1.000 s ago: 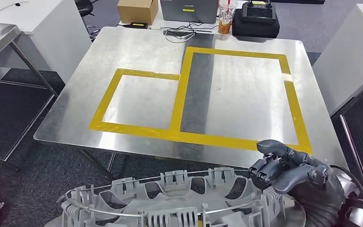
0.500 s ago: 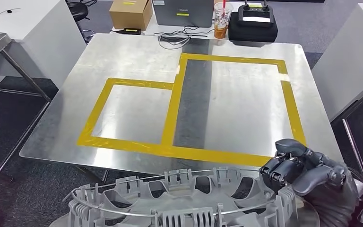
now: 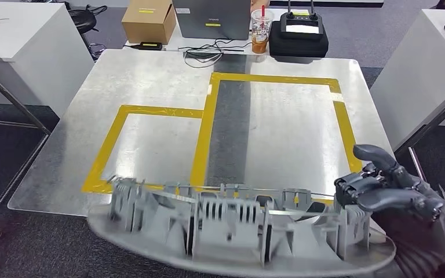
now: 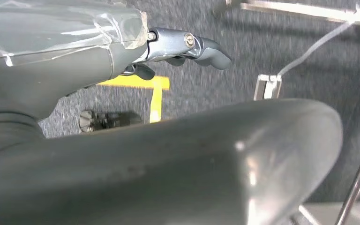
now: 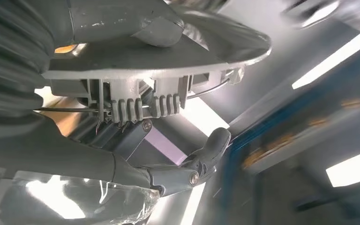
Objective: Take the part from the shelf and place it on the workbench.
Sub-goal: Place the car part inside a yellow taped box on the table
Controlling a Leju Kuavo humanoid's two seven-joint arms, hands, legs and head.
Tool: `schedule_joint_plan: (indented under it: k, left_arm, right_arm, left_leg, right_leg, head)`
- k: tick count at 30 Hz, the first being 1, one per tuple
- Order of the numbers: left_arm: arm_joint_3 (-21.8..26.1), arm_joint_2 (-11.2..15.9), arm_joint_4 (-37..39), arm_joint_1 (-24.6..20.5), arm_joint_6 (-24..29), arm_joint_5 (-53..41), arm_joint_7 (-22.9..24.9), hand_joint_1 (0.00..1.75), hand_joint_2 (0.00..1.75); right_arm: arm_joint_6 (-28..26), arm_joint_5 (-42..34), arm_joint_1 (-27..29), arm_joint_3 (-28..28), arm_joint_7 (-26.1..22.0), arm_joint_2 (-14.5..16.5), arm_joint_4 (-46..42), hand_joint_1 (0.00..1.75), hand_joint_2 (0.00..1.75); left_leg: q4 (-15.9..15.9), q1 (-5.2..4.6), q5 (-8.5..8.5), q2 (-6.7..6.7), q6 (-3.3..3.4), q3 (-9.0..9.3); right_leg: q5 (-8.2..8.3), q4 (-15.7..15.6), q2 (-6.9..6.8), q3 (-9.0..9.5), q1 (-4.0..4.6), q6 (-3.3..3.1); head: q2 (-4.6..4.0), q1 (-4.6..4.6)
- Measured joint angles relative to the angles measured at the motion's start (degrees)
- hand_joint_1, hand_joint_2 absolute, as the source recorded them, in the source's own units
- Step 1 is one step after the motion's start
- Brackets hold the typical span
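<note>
right hand [image 3: 382,188] grips part [image 3: 232,226] at its right rim | left hand [image 4: 183,47] grip unclear | workbench [image 3: 150,87] just beyond

part [image 3: 232,231] motion-blurred, left hand [image 4: 178,47] grip hidden

At the table's 12 o'clock edge sit a cardboard box [image 3: 149,21], a grey laptop [image 3: 211,18], an iced drink cup [image 3: 260,32] and a black case [image 3: 298,38] bearing a remote controller [image 3: 301,23]. White cabinets stand at 9 o'clock [image 3: 32,52] and 3 o'clock [image 3: 417,75].
</note>
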Motion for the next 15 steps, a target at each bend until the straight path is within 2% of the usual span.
schedule_joint_plan:
  k: [2, 3, 5, 6, 7, 8, 9, 10, 11, 12, 13, 15]
  left_arm:
    - [0.1, 0.0, -0.2, 0.0, 0.0, 0.5, 0.3, 0.0, 0.0]
    - [0.2, -0.1, -0.3, 0.0, 0.0, 0.6, 0.3, 0.0, 0.0]
    - [0.2, -0.3, -0.3, -0.1, 0.1, 0.6, 0.5, 0.0, 0.0]
    - [0.2, -0.3, -0.3, -0.1, 0.1, 0.6, 0.5, 0.0, 0.0]
    - [0.2, -0.4, -0.3, -0.1, 0.1, 0.6, 0.5, 0.0, 0.0]
    - [0.2, -0.4, -0.3, -0.1, 0.2, 0.6, 0.6, 0.0, 0.0]
    - [0.2, -0.5, -0.3, -0.1, 0.3, 0.6, 0.6, 0.0, 0.0]
    - [0.2, -0.5, -0.3, -0.2, 0.4, 0.7, 0.7, 0.0, 0.0]
    - [0.2, -0.6, -0.3, -0.2, 0.5, 0.9, 0.7, 0.0, 0.0]
    - [0.2, -0.6, -0.3, -0.2, 0.5, 1.2, 0.8, 0.0, 0.0]
    - [0.2, -0.6, -0.3, -0.2, 0.6, 1.5, 0.8, 0.0, 0.0]
    - [0.3, -0.6, -0.3, -0.2, 0.5, 2.2, 0.9, 0.0, 0.0]
  right_arm:
    - [-1.6, 4.6, 0.8, -1.4, 0.1, 0.1, -0.3, 1.75, 1.75]
    - [-2.0, 5.7, 1.0, -2.0, 0.0, 0.0, -0.3, 1.75, 1.75]
    - [-3.1, 7.8, 1.3, -2.9, -0.1, 0.1, -0.2, 1.75, 1.75]
    - [-3.6, 9.2, 1.4, -3.3, -0.2, 0.2, -0.1, 1.75, 1.75]
    - [-4.2, 11.0, 1.5, -3.5, -0.2, 0.3, 0.2, 1.75, 1.75]
    - [-4.8, 13.2, 1.5, -3.8, -0.1, 0.3, 0.5, 1.75, 1.75]
    - [-5.7, 16.1, 1.5, -4.0, -0.1, 0.3, 1.0, 1.75, 1.75]
    - [-6.7, 19.4, 1.5, -4.1, -0.1, 0.3, 1.7, 1.75, 1.75]
    - [-7.8, 22.9, 1.4, -4.2, -0.1, 0.3, 2.6, 1.75, 1.75]
    - [-9.2, 26.9, 1.3, -4.2, 0.0, 0.3, 3.8, 1.75, 1.75]
    - [-10.7, 30.9, 1.0, -4.2, 0.1, 0.3, 5.1, 1.75, 1.75]
    - [-14.0, 39.6, 0.1, -3.9, 0.7, -0.2, 8.1, 1.75, 1.75]
  left_leg:
    - [-1.5, 0.26, 1.06, -0.05, 0.4, 1.14]
    - [-2.2, 0.42, 1.47, -0.04, 0.47, 1.67]
    - [-2.4, 0.31, 1.59, -0.05, 0.6, 1.83]
    - [-2.4, 0.25, 1.54, -0.07, 0.59, 1.81]
    - [-2.3, 0.21, 1.47, -0.12, 0.56, 1.81]
    - [-2.3, 0.2, 1.38, -0.21, 0.46, 1.81]
    - [-2.1, 0.24, 1.23, -0.32, 0.28, 1.82]
    - [-1.7, 0.3, 1.0, -0.43, 0.05, 1.8]
    - [-1.4, 0.27, 0.71, -0.52, -0.26, 1.74]
    - [-0.9, 0.2, 0.37, -0.6, -0.58, 1.6]
    - [-0.5, 0.12, 0.11, -0.63, -0.85, 1.45]
    - [-0.1, 0.09, -0.11, -0.63, -1.23, 1.21]
  right_leg:
    - [-0.91, 1.5, -0.11, -0.52, 0.19, 0.22]
    - [-2.12, 3.9, -0.16, -1.65, 0.25, 0.11]
    - [-5.28, 11.2, -0.22, -5.32, 0.08, -0.1]
    - [-6.4, 14.5, -0.23, -7.07, -0.03, 0.05]
    - [-6.65, 16.0, -0.24, -7.99, -0.18, 0.42]
    - [-5.97, 15.3, -0.27, -7.83, -0.36, 1.0]
    - [-4.43, 12.1, -0.33, -6.43, -0.58, 1.68]
    - [-2.59, 7.6, -0.43, -4.3, -0.79, 2.27]
    - [-1.12, 4.0, -0.51, -2.45, -0.84, 2.52]
    - [-0.11, 1.3, -0.57, -1.05, -0.83, 2.33]
    - [0.26, 0.2, -0.59, -0.48, -0.73, 1.92]
    - [0.35, 0.2, -0.52, -0.52, -0.52, 0.95]
  head:
    - [0.0, 0.13]
    - [0.0, 0.2]
    - [0.0, 0.3]
    - [0.0, 0.3]
    - [0.0, 0.29]
    - [0.0, 0.3]
    - [0.0, 0.3]
    - [0.0, 0.3]
    - [0.0, 0.29]
    - [0.0, 0.27]
    - [0.0, 0.23]
    - [0.0, 0.18]
